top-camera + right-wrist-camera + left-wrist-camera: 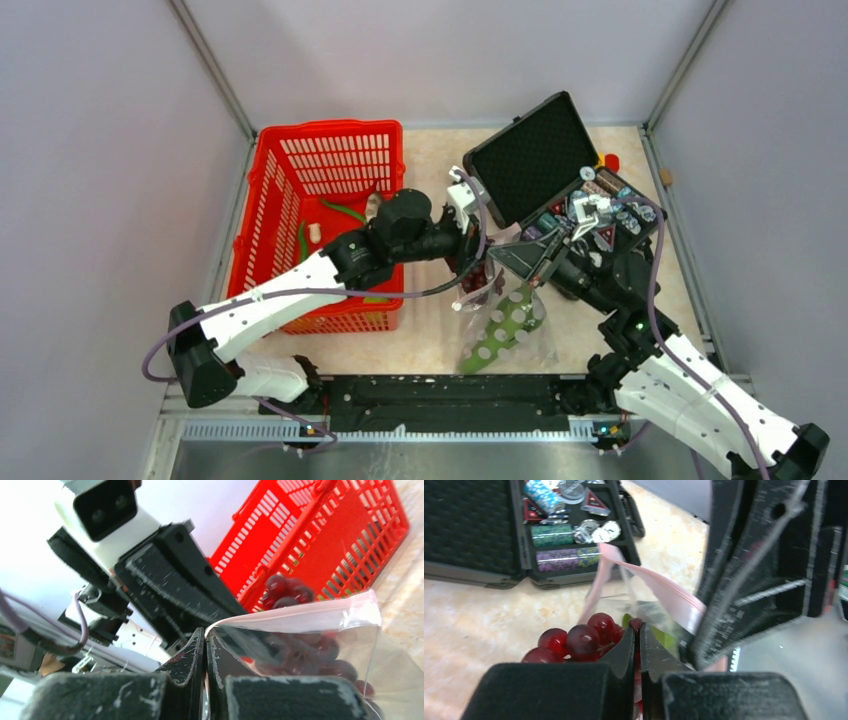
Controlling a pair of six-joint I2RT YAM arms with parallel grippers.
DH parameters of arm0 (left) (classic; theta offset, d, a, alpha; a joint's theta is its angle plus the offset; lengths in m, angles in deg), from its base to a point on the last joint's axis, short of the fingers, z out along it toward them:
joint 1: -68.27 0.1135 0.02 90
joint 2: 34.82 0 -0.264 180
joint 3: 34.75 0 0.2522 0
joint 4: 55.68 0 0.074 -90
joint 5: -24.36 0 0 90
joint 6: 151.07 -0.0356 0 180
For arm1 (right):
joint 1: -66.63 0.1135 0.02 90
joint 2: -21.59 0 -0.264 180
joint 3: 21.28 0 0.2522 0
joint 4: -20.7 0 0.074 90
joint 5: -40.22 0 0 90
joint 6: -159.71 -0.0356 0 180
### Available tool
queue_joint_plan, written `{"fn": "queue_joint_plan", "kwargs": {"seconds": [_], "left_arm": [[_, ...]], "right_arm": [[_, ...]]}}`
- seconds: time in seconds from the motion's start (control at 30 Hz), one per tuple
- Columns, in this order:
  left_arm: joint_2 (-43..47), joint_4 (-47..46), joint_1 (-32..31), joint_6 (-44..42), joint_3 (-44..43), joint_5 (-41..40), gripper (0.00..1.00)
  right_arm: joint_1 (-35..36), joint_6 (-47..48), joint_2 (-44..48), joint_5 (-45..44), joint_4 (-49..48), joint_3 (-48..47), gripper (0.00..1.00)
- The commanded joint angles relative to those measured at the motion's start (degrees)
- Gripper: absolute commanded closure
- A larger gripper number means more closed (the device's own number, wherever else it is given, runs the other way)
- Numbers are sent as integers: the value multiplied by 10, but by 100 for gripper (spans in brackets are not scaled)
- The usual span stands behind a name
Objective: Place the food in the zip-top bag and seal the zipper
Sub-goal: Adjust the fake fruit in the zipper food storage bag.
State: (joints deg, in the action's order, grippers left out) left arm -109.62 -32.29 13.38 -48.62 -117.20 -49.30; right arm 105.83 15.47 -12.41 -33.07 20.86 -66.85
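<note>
Here the left claw (638, 632) is pinched nearly shut on the dark grapes (574, 640), right at the bag's mouth. The right claw (205, 637) squeezes the pink zipper (300, 612). The zip-top bag (500, 330) hangs from the right claw, between the red basket (330, 165) and the black case (530, 160).

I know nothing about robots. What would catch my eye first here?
Two arms meet mid-table over a clear zip-top bag. The right gripper pinches the bag's pink zipper strip, while the left gripper holds dark red grapes at the opening. A bright red basket stands to the left, and an open black case of poker chips lies at the back right.
</note>
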Motion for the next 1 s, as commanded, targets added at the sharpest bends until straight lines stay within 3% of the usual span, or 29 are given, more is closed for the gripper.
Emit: {"fn": "queue_joint_plan", "kwargs": {"seconds": [0.0,0.43,0.5,0.6,0.83,0.9,0.97], "left_arm": [[22,-60,-20,32,9,32,100],[26,-124,-29,10,82,231,100],[11,-76,-39,-26,59,247,100],[-13,-12,-64,-79,34,213,100],[-21,-38,-85,-90,71,73,100],[-15,-50,-85,-91,82,53,97],[-15,-39,-85,-86,78,10,85]], "right_arm": [[-1,4,26,-73,-8,-35,100],[-1,35,41,-105,4,-54,100],[-1,37,42,-104,2,-52,100],[-1,38,42,-99,-1,-51,100],[-1,38,46,-95,-4,-53,100],[-1,38,49,-98,0,-54,100],[-1,39,47,-95,4,-58,100]]}}
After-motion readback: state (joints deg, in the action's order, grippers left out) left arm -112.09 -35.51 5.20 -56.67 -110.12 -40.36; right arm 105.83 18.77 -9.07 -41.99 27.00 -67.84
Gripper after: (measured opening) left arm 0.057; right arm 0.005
